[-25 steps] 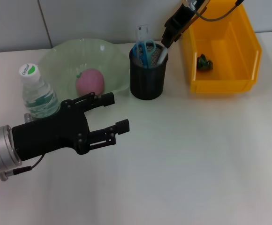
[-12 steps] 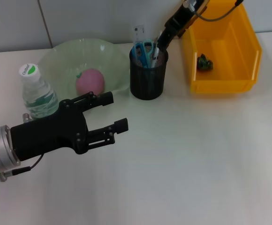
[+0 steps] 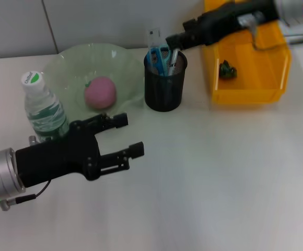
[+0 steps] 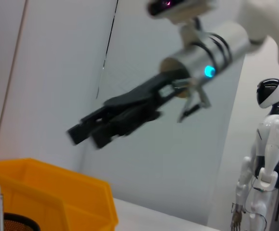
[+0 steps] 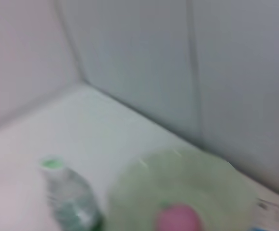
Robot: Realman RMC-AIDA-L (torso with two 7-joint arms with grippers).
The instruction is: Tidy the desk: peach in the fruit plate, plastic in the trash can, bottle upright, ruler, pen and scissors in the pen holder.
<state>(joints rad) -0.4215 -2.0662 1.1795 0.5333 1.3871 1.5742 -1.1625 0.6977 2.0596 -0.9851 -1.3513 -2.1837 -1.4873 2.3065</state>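
Observation:
The pink peach (image 3: 100, 93) lies in the pale green fruit plate (image 3: 70, 65). Left of the plate, the bottle (image 3: 43, 109) stands upright. The black mesh pen holder (image 3: 164, 86) holds the blue-handled scissors (image 3: 158, 55), the clear ruler (image 3: 156, 36) and the pen (image 3: 173, 58). A dark scrap of plastic (image 3: 226, 69) lies in the yellow trash can (image 3: 256, 86). My right gripper (image 3: 173, 41) hovers just above and behind the holder, open by a wide gap with nothing in it; the left wrist view shows this right gripper (image 4: 87, 137) too. My left gripper (image 3: 130, 134) hangs open over the table, in front of the plate.
A grey wall runs along the back edge of the white table (image 3: 219, 178). In the right wrist view the bottle (image 5: 69, 202), the plate (image 5: 144, 183) and the peach (image 5: 178, 219) appear blurred. A white humanoid robot (image 4: 269, 144) stands far off.
My right arm has risen slightly by the pen holder and opened its gripper; the pen it held over the holder now stands inside. My left gripper has sunk slightly.

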